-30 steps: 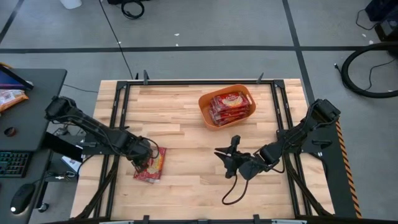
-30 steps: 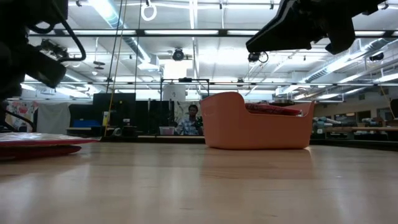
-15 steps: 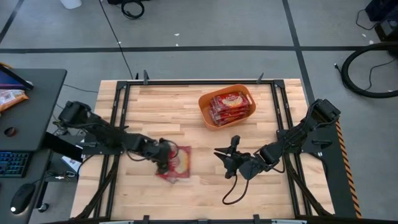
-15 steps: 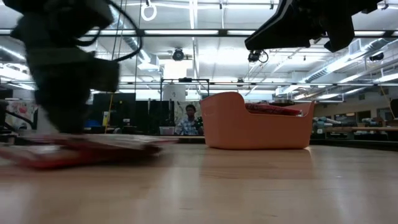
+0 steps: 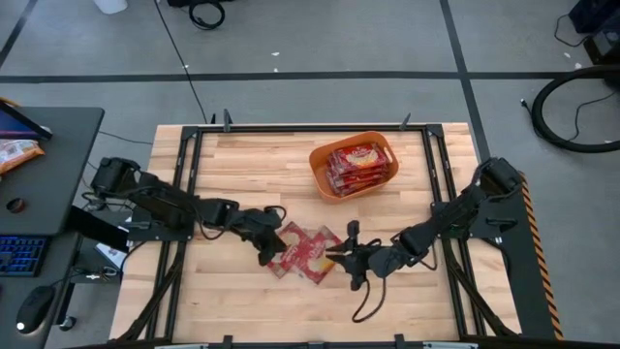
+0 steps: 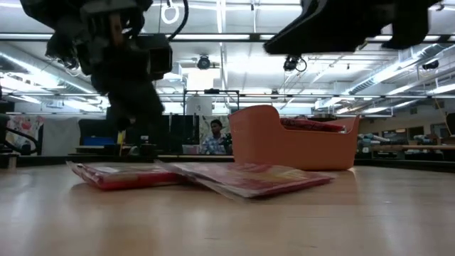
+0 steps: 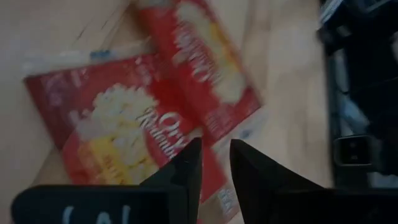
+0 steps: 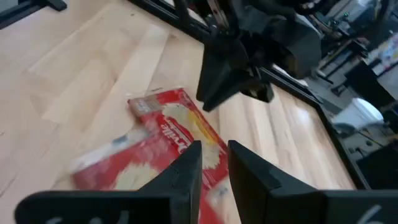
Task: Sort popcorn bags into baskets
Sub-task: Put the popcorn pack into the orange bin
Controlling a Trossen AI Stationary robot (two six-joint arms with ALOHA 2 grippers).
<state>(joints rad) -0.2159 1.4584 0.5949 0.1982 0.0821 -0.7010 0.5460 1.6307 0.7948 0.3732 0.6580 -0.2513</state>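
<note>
Two red popcorn bags lie flat on the wooden table near its middle, one (image 5: 290, 248) partly under the other (image 5: 321, 255). The low view shows the upper bag (image 6: 249, 178) resting with one edge on the lower bag (image 6: 117, 175). My left gripper (image 5: 270, 250) hangs just left of them, slanting down, clear of the table (image 6: 138, 114). Its fingers stand open by a narrow gap (image 7: 216, 158). My right gripper (image 5: 342, 255) is just right of the bags, also open narrowly (image 8: 214, 155), with nothing between its fingers. The orange basket (image 5: 316, 165) at the far middle holds more bags (image 5: 360, 166).
Black frame rails (image 5: 184, 194) run along the table's left and right sides. A dark cable loop (image 5: 362, 305) trails from the right arm near the front edge. A desk with a keyboard (image 5: 19, 254) stands left of the table. A person (image 6: 217, 135) sits in the room behind.
My left gripper has swept from the table's left side toward the middle and has tipped up from pointing steeply down to a slant. The bags have slid along the table with it toward the right gripper. They have spread from a stack into two overlapping packets.
</note>
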